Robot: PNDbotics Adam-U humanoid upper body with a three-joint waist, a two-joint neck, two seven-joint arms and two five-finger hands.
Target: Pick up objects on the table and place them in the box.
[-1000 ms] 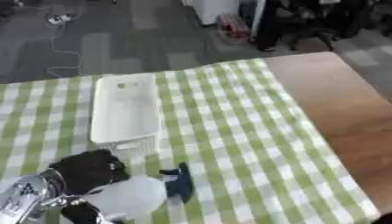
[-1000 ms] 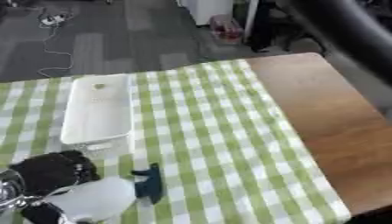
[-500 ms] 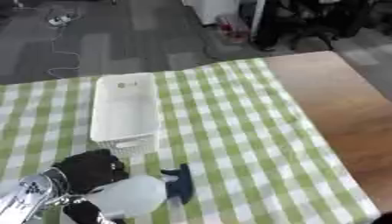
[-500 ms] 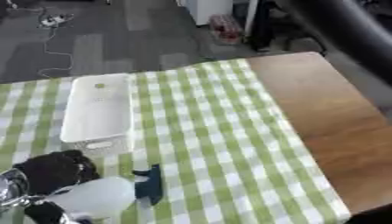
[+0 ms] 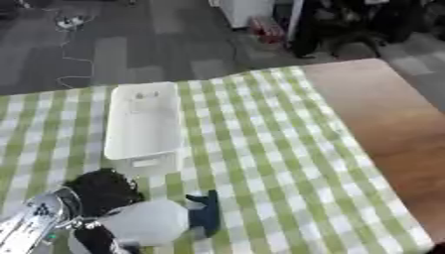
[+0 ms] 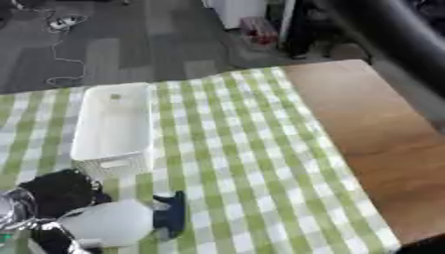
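Observation:
My left hand point(image 5: 103, 191), black with a silver wrist, sits at the lower left just in front of the white box point(image 5: 144, 159). Its fingers curl round a white rounded object point(image 5: 146, 223) with a dark blue part point(image 5: 206, 217) sticking out to the right. The object lies on the green checked cloth point(image 5: 260, 149), a little short of the box's near end. The long, narrow box lies lengthwise away from me, and a small pale thing shows at its far end. My right hand shows in neither view; only a blurred black arm point(image 6: 391, 34) crosses the upper right corner.
The checked cloth covers the left and middle of the table. Bare brown wood point(image 5: 387, 114) runs along the right side to the table's edge. Beyond the far edge are grey floor, a cable and dark chairs.

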